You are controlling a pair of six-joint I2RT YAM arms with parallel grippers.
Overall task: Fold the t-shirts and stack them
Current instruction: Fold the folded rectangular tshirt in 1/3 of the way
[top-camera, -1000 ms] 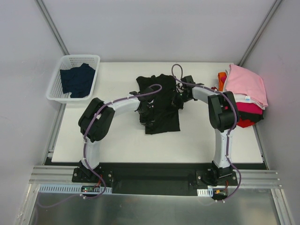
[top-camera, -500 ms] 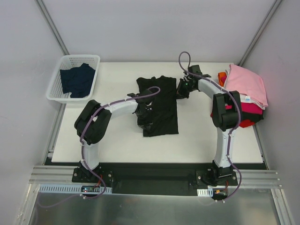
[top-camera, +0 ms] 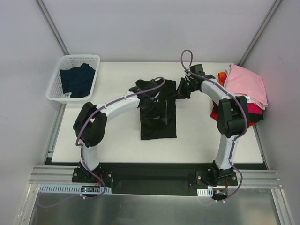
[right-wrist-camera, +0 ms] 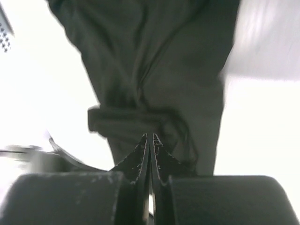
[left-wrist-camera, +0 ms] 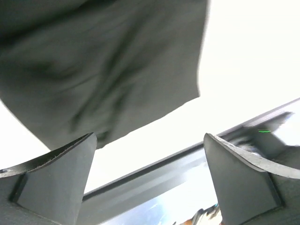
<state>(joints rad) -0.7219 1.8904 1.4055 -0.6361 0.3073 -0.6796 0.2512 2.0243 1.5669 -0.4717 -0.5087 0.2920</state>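
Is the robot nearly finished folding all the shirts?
Not quite. Done: a pile of shirts sits stacked at the right, pink on top. In hand: the black t-shirt lies folded into a narrow strip mid-table, with the left tool open over it and the right tool shut beside it, holding nothing. Left: finish and stack it, then the navy shirt in the basket.

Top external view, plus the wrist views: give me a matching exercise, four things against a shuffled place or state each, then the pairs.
Things
1. black t-shirt
2. dark navy t-shirt
3. pink t-shirt
4. left gripper

Places or states
A. on top of the stack at the right edge
B. jaws wide apart, nothing between them
C. inside the white basket
D. lying in the middle of the table

Pairs: 1-D, 2-C, 3-A, 4-B
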